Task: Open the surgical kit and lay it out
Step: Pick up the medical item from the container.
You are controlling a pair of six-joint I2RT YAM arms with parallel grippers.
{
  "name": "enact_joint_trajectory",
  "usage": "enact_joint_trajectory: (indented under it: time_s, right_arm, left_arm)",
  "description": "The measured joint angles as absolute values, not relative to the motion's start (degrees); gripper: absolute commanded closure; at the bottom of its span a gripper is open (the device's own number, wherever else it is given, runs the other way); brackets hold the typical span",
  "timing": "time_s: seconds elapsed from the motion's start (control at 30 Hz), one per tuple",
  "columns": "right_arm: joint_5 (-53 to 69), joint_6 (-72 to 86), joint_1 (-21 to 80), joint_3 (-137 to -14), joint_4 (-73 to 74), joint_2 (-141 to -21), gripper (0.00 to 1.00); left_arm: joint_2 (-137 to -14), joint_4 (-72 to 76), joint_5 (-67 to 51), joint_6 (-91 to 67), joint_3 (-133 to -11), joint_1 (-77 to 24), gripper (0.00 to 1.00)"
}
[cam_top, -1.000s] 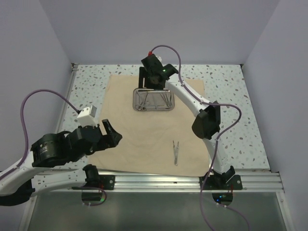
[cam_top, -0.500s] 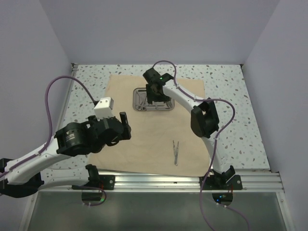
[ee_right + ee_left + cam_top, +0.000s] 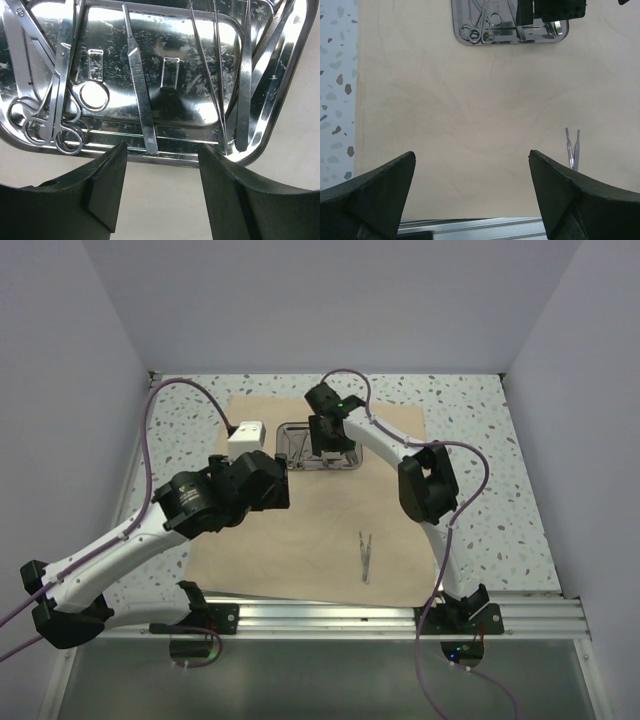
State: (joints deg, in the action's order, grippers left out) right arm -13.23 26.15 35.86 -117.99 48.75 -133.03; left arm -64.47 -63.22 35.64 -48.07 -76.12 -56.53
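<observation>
The tan cloth wrap (image 3: 300,540) lies spread flat on the table. The steel tray (image 3: 295,445) sits on its far part and holds scissors (image 3: 50,117), a slim flat handle (image 3: 139,85) and tweezers (image 3: 215,75). My right gripper (image 3: 162,165) hangs open and empty over the tray's near rim (image 3: 165,156); it also shows in the top view (image 3: 328,440). Two slim silver instruments (image 3: 365,555) lie side by side on the cloth's near right, also in the left wrist view (image 3: 572,150). My left gripper (image 3: 471,154) is open and empty above the cloth, left of the tray (image 3: 510,30), and also shows in the top view (image 3: 270,485).
The speckled tabletop (image 3: 480,480) borders the cloth on the left, right and far sides. The metal rail (image 3: 330,618) with both arm bases runs along the near edge. Grey walls close in the left, right and back.
My left arm has swung right and toward the far side, from over the cloth's left part to nearer the tray. My right gripper has come nearer and lower onto the tray.
</observation>
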Motion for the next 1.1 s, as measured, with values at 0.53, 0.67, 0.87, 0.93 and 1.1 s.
enact_joint_trajectory:
  time_s: [0.53, 0.67, 0.87, 0.93, 1.1]
  right_arm:
    - [-10.9, 25.96, 35.79, -121.67, 48.1, -136.86, 0.43]
    - [-10.87, 26.28, 35.79, -121.47, 48.01, -136.94, 0.46]
    - [-10.74, 26.94, 35.83, -121.14, 47.86, -138.02, 0.49]
    - [-10.76, 27.07, 35.83, -120.49, 47.66, -138.19, 0.49]
    - [-10.98, 27.4, 35.97, -119.42, 46.78, -138.1, 0.5]
  left_arm:
    - [-65.82, -60.38, 34.2, -45.12, -76.05, -54.19, 0.01]
    - [-65.82, -60.2, 33.87, -44.31, -76.03, -53.6, 0.0]
    - [-65.93, -59.37, 33.21, -42.87, -76.03, -52.07, 0.01]
    - [-66.04, -59.27, 33.04, -42.33, -76.03, -51.62, 0.01]
    - [-66.11, -59.05, 32.32, -41.01, -75.83, -50.59, 0.01]
